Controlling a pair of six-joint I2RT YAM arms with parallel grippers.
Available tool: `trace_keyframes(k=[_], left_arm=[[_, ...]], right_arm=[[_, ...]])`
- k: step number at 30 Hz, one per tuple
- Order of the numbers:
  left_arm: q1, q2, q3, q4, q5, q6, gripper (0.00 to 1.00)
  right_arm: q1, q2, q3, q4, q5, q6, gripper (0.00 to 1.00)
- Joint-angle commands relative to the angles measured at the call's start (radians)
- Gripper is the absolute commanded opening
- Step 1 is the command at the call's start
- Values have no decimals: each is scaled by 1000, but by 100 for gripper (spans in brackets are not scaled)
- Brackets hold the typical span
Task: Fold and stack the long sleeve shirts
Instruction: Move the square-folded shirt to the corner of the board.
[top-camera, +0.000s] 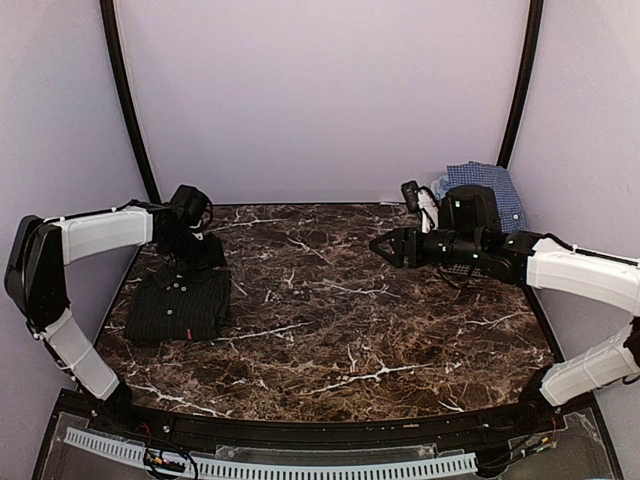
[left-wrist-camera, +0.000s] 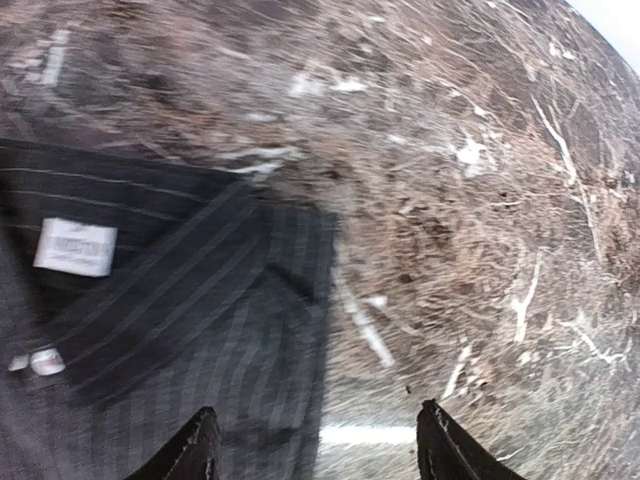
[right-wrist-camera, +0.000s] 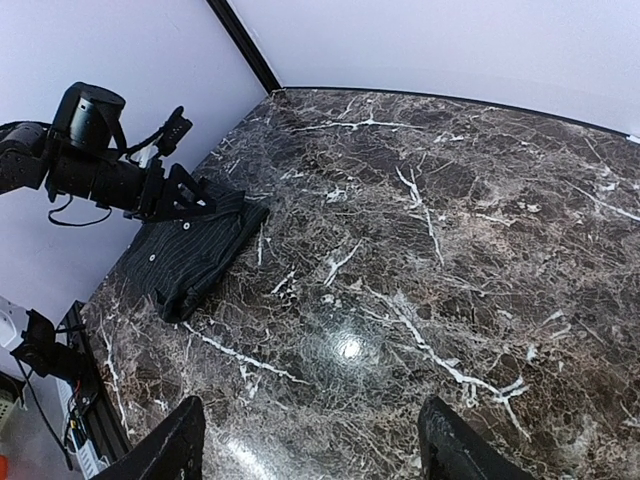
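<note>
Brown marble table (top-camera: 400, 330), pale walls (top-camera: 320, 100), folded black pinstripe shirt (top-camera: 180, 300) at left, left gripper (left-wrist-camera: 315, 425) over its far edge, parted, empty, right gripper (right-wrist-camera: 310, 405) parted, empty, blue check shirt (top-camera: 495, 185) far right, half hidden behind the right arm (top-camera: 580, 275).

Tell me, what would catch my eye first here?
The dark, white-veined marble table, with a black pinstriped shirt folded at its left side. The left gripper hangs open over that shirt. A blue checked shirt lies bunched at the far right edge, behind the right arm.
</note>
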Motion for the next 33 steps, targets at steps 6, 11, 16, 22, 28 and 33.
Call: trace_keyframes(k=[6,11,16,22,28,33], left_arm=[[-68,174,50,180,60,-123,67],[-68,232,35,227,66,-154,67],[-67,253,8,233,53,-161,68],[-60,233,-46,216,8,-159,68],[-34,164,-122,194,-8,-138,68],[-8,77,-199,182,0,-110,68]], right_arm=[[-1,-20,3,-24,13,11,70],[-1,-33,-12,-30,28,14,70],[0,-41,-27,-30,29,18,70],[-1,-53,-47,-24,37,27,70],[-1,-60,-66,-16,38,32,70],[-1,-54,-69,-10,31,31,70]])
